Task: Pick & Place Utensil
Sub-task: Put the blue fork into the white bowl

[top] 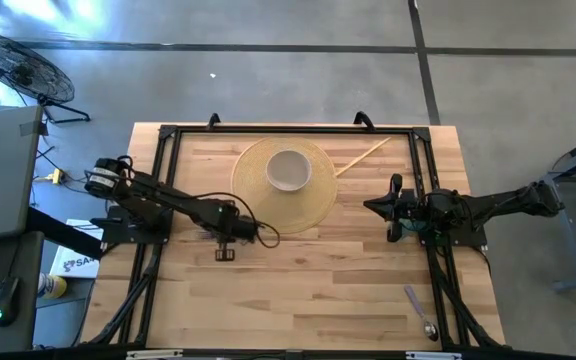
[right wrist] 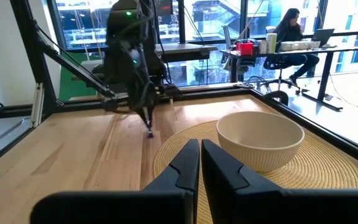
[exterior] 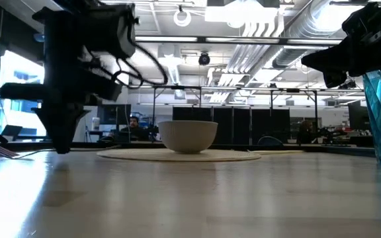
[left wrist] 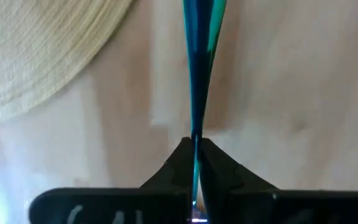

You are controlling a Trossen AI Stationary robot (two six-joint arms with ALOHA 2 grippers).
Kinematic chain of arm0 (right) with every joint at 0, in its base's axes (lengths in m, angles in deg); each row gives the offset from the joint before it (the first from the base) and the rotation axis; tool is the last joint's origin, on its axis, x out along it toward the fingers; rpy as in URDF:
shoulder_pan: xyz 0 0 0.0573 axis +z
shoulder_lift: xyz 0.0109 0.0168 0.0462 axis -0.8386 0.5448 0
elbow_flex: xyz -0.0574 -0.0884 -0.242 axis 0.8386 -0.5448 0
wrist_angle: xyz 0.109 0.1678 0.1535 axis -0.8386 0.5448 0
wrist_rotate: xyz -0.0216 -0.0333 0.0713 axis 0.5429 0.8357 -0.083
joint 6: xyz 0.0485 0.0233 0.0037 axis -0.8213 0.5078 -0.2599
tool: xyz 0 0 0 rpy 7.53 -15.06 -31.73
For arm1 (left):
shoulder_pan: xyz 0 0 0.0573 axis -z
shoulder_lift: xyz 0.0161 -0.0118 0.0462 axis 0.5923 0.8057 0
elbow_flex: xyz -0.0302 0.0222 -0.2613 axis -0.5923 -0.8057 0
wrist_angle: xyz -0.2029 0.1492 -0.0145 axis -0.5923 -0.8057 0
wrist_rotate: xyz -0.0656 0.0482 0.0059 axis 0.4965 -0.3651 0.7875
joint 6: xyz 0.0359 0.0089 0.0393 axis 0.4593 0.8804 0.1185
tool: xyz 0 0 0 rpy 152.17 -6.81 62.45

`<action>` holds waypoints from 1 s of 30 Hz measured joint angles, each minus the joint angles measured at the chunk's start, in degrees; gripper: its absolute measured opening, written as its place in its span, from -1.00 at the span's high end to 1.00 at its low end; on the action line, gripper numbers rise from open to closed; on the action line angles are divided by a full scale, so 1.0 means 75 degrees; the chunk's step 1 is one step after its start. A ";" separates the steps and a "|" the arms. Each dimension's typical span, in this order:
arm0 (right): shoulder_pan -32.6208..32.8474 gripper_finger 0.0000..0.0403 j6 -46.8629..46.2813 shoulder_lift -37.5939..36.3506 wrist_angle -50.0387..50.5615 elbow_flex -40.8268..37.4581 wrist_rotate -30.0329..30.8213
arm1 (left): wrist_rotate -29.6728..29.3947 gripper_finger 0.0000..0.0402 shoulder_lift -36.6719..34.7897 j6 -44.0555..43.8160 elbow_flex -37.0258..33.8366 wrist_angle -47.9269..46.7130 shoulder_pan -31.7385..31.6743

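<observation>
Both arms are showing as dark, near-black jointed links. The left arm is carrying a looping black cable beside its wrist, and a black joint is sitting at its base. The right arm is tapering from a black base into a bulky black wrist. The left gripper is presenting matte black wedge-shaped fingers with faint pale markings on its body. The right gripper is showing matching black angular fingers.

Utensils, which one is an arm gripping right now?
The teal utensil, pinched in the shut left gripper beside the woven placemat. The wooden stick and the purple-handled spoon lie loose, with no gripper on them.
</observation>
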 joint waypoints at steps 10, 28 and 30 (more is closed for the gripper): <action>0.0000 0.94 0.0000 0.0000 0.0003 -0.0003 0.0000 | -0.0095 0.98 -0.0003 -0.0798 0.0913 -0.1085 0.0654; 0.0000 0.94 0.0000 0.0000 0.0006 0.0000 0.0000 | -0.1214 0.99 -0.0009 -0.1023 0.1869 -0.1259 0.1044; 0.0000 0.94 0.0000 0.0000 0.0006 0.0000 -0.0003 | -0.1275 0.99 -0.0009 -0.1024 0.1869 -0.1258 0.1041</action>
